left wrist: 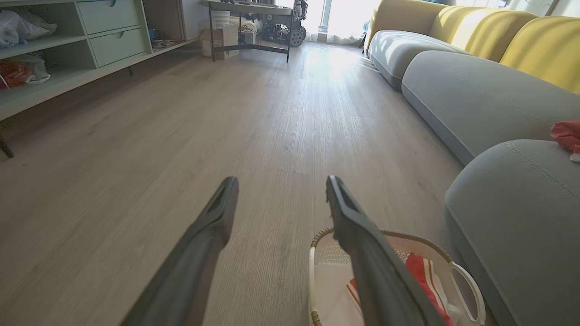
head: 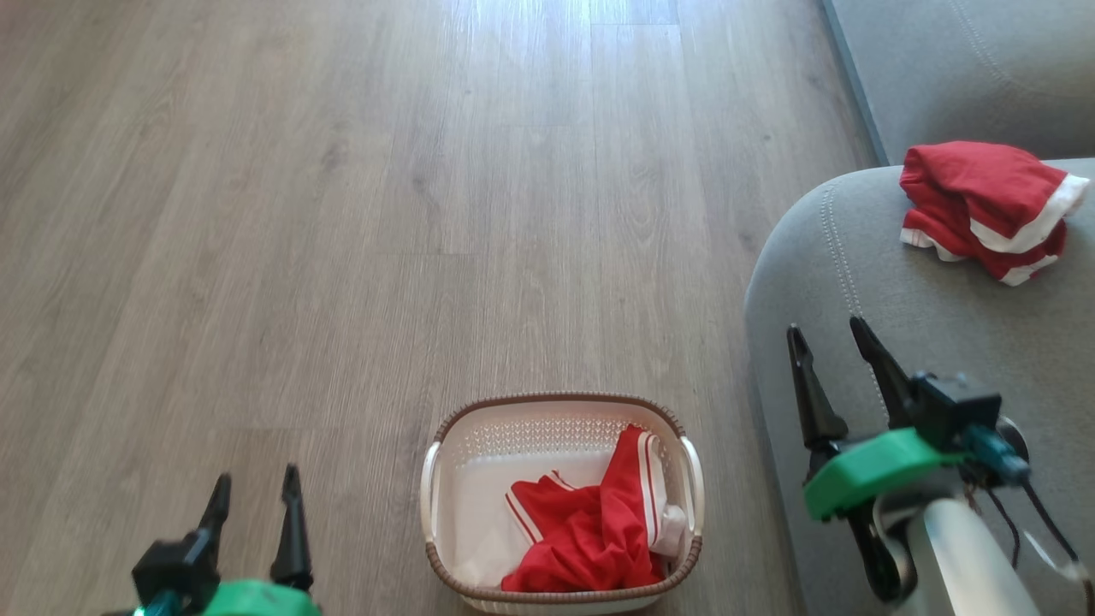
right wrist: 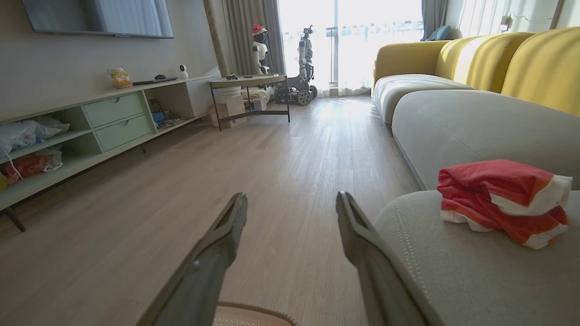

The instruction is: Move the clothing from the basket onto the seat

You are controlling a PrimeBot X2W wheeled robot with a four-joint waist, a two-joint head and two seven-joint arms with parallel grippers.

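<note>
Left gripper (head: 257,476) hangs over the floor (head: 342,214), to the left of the basket (head: 560,399), with its two fingers apart and nothing in them. Some of the clothing (head: 590,530) lies in the right half of the basket, a red bunch with white stripes, leaning on the right wall. To the right of the basket, my right gripper (head: 825,327) floats above the edge of the seat (head: 898,359). Its fingers are spread too and hold nothing. Further right, past the basket's far end, one red piece (head: 984,201) already rests on the seat. So I think the job is partly done, and the next thing is to fetch the bunch from the basket. To do that well I would come straight down over the red heap, push the fingers deep into the cloth, and pinch a thick fold, not a thin edge. I must stay off the plastic wall, or the basket may lift too
</note>
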